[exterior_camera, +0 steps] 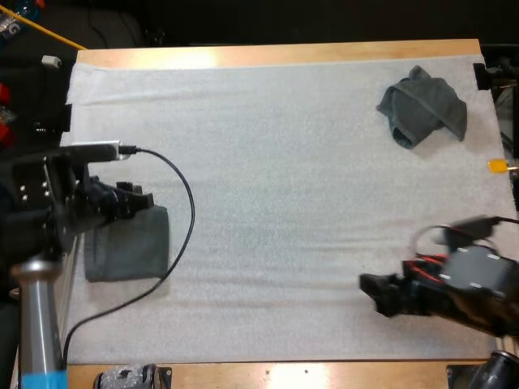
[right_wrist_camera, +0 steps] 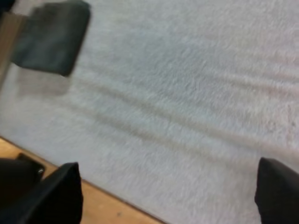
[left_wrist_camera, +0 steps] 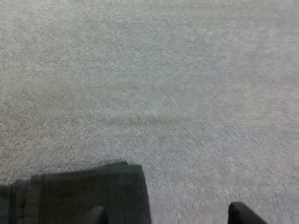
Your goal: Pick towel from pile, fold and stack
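Note:
A folded dark grey-green towel (exterior_camera: pixel 126 247) lies flat at the left side of the white mat (exterior_camera: pixel 276 178). My left gripper (exterior_camera: pixel 139 203) hovers at that towel's far edge. In the left wrist view its fingers (left_wrist_camera: pixel 243 214) stand apart, open, one over the folded towel's corner (left_wrist_camera: pixel 93 193) and the other over bare mat. A crumpled towel (exterior_camera: pixel 422 105) sits at the far right of the mat. My right gripper (exterior_camera: pixel 375 293) is high over the mat near the front right, open (right_wrist_camera: pixel 170 196) with nothing between its fingers. The folded towel (right_wrist_camera: pixel 51 37) shows far across the mat from it.
The wooden table edge (exterior_camera: pixel 284 374) runs along the front, well under my right gripper (right_wrist_camera: pixel 103 205). Bare mat stretches between the two towels. A black cable (exterior_camera: pixel 182 235) loops beside the folded towel.

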